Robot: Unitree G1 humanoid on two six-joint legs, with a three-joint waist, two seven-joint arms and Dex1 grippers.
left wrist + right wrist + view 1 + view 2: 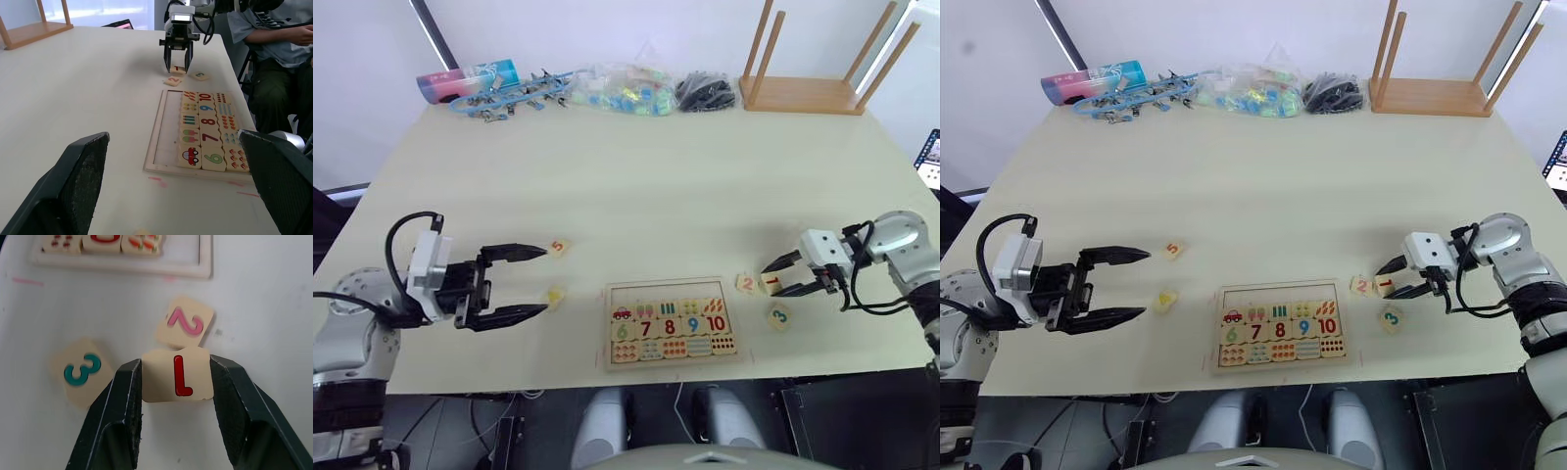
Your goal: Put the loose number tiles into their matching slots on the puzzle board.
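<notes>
The right claw point(176, 382) had the red 1 tile point(178, 374) between its 2 black fingers, which touched its sides, so it looked clamped on it, though I could not tell how tight. To do this step well, it should set the 1 tile down flat, open, back away and keep clear of the 2 tile point(186, 325) touching it.

The 3 tile point(80, 371) sat just beside. The puzzle board point(672, 334) lay near, on the counter point(636, 176), its top row of slots point(671, 294) bare.

The left claw point(514, 284) hung wide apart, holding nothing, between the 5 tile point(558, 248) and the 4 tile point(554, 293).
</notes>
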